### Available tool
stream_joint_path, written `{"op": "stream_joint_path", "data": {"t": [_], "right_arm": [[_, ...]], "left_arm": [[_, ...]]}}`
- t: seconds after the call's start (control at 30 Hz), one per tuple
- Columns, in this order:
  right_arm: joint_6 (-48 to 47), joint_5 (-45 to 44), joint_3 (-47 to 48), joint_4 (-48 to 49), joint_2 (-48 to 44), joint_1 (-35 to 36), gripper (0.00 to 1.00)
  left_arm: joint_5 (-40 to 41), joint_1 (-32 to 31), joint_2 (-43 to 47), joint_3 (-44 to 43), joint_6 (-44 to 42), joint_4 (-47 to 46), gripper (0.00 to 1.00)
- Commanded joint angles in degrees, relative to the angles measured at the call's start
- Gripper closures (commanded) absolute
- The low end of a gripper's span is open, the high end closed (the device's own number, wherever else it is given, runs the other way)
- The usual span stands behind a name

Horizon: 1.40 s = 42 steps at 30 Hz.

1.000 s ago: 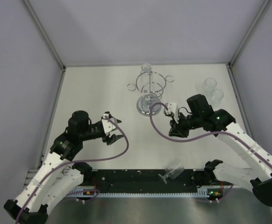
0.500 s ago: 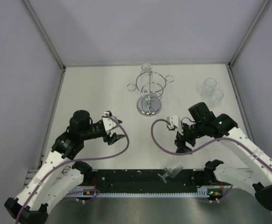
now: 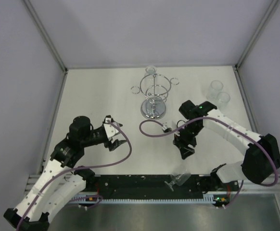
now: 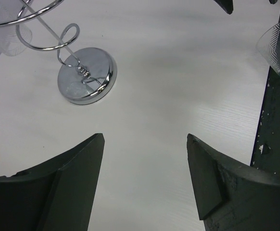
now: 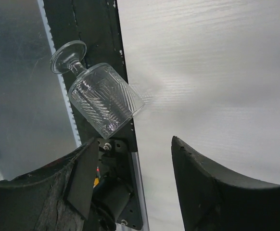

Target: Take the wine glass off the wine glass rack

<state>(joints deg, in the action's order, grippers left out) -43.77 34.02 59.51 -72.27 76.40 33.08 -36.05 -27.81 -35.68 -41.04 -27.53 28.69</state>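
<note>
— The wine glass rack (image 3: 154,94)?
— Standing upright. The left gripper (image 3: 115,141) hangs nearer us and left of it, jaws parted, empty. The right gripper (image 3: 184,147), nearer and right of it, gapes wide, empty too.
— And the wine glass (image 5: 99,98)?
— Off the rack, well nearer us, lying on its side across the black strip (image 5: 123,62).

Both arms bent at the elbow; left gripper (image 4: 144,139) jaws parted, empty; right gripper (image 5: 134,140) jaws apart, empty.
</note>
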Motion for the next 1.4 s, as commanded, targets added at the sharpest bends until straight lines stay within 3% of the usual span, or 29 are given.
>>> {"op": "stream_joint_path", "data": {"t": [0.0, 0.17, 0.27, 0.4, 0.67, 0.93, 1.1, 1.17, 1.23, 1.37], "right_arm": [[-4.9, 3.9, 4.4, -11.5, 4.9, -0.5, 0.39], [-1.4, 6.4, 6.0, -9.6, 5.6, -0.4, 0.35], [1.8, 5.6, 5.7, -7.4, 6.3, -0.4, 0.34], [2.9, 4.7, 5.5, -6.5, 6.9, -0.3, 0.34], [5.1, 2.9, 5.0, -4.2, 8.6, -0.4, 0.32], [6.5, 1.4, 4.8, -3.3, 6.4, -0.4, 0.3], [6.9, 0.6, 4.7, -4.0, 2.5, -0.4, 0.29], [6.9, 0.8, 4.7, -3.5, 0.6, -0.4, 0.28], [8.2, -0.1, 4.5, -1.8, -0.6, -0.4, 0.27], [8.1, 0.7, 4.0, -0.2, 2.0, -1.3, 0.28]], "left_arm": [[3.8, 0.2, 0.5, -1.2, 0.6, -2.9, 0.24], [7.7, 0.7, -1.3, 0.3, 6.9, -11.5, 0.23], [13.9, 0.7, -3.4, 1.0, 13.6, -17.0, 0.21], [14.4, 0.7, -6.1, 1.6, 17.9, -20.5, 0.21], [18.6, 0.9, -4.9, 1.5, 19.6, -19.6, 0.2], [22.7, 1.1, -6.2, -14.6, 14.9, -17.9, 0.17], [26.1, 1.2, -12.1, -35.7, 10.6, -19.7, 0.14], [28.4, 1.2, -13.4, -38.9, 8.6, -20.1, 0.14], [31.7, 1.2, -12.1, -35.0, 9.2, -21.8, 0.12], [32.9, 1.3, -5.9, -17.5, 9.4, -23.0, 0.08]]}}
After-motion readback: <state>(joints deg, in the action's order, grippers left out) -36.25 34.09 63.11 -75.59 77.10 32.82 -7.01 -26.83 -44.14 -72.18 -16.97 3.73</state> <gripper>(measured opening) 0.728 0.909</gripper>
